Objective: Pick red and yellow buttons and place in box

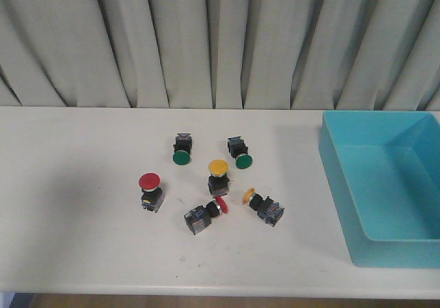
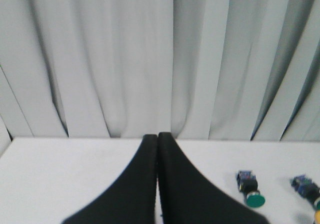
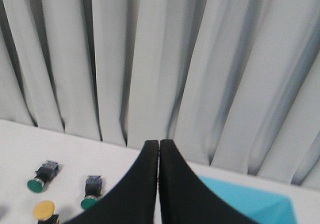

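Both the left gripper (image 2: 158, 136) and the right gripper (image 3: 159, 143) are closed on nothing. The red and yellow buttons (image 1: 217, 172) lie mid-desk (image 1: 69, 239), left of the box (image 1: 344, 205)

buttons (image 1: 213, 177) clustered mid-table (image 1: 82, 253), box (image 1: 344, 205) at right edge

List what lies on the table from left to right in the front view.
Upright red-capped button → left green-capped button → lying red-capped button → upright yellow-capped button → right green-capped button → lying yellow-capped button → turquoise plastic box.
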`<state>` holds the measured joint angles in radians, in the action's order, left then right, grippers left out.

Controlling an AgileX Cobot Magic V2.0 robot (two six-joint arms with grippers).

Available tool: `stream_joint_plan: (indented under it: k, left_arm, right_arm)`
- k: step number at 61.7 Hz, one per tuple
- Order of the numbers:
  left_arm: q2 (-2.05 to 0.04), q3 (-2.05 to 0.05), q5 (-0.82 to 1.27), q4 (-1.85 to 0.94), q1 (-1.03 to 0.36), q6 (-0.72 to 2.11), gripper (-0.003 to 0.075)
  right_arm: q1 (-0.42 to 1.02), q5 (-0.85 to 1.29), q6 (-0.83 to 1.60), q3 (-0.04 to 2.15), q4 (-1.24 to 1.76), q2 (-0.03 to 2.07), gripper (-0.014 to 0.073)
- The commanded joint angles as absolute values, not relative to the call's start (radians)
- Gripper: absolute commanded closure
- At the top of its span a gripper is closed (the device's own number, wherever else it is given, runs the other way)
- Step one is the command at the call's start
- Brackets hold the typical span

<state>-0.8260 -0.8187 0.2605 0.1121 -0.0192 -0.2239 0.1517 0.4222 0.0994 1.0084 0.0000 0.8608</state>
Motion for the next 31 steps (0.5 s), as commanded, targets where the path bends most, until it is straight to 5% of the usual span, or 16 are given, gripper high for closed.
stream_joint_plan:
  k: [1,8,16,31]
  left_arm:
    - [-0.873,-0.853,0.174,0.107,-0.028,-0.234,0.0724]
    - [-0.938,-0.9,0.17,0.101,-0.028,-0.234,0.0711]
    - [-1.003,-0.98,0.207,0.1,-0.029,-0.204,0.0629]
    - [-1.081,-1.127,0.32,0.098,-0.032,-0.154,0.024]
  right_arm:
    - [0.15,0.362,0.053,1.044,0.0,0.889,0.0593]
    - [0.15,0.349,0.048,1.049,-0.052,0.909,0.0559]
    - [0.15,0.343,0.046,1.049,-0.097,0.912,0.042]
    - [0.15,0.399,0.046,1.048,-0.134,0.957,-0.0009]
